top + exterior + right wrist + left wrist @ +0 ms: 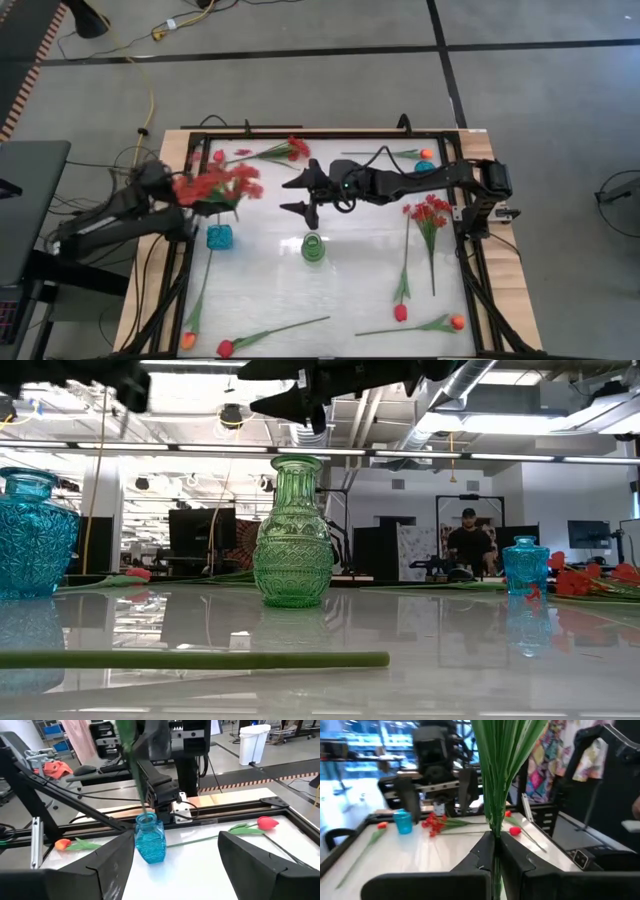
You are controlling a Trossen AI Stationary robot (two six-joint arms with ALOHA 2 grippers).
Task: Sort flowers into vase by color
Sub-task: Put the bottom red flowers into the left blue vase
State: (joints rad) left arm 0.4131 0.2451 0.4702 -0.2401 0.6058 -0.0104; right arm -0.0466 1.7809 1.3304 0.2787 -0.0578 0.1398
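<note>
My left gripper [495,855] is shut on a bushy red spray [216,184] at the table's left side, above a blue vase [150,841]. The spray's thin stem [141,795] hangs clear of that vase's mouth. My right gripper [302,195] stands open over the table's middle, a little beyond the green vase [314,247], with nothing between its fingers. A second blue vase [425,165] stands at the far right. Other flowers lie flat on the table: a red spray [288,150] at the far edge, another [430,212] at the right, and tulips [400,312] near the front. My left gripper pinches the spray's bunch of green stalks and leaves [495,827] between its two fingers. The fingers lie level and across the stalks. The spray stands about upright, blooms on top, lifted off the table. Its lower stem end [144,815] is still clear of the blue vase's mouth.
A black frame [330,132] runs around the white table top. A long green stem [190,659] lies close to the front edge. An orange tulip [456,322] and a red tulip [225,348] lie near the front. A person sits in the room beyond the table.
</note>
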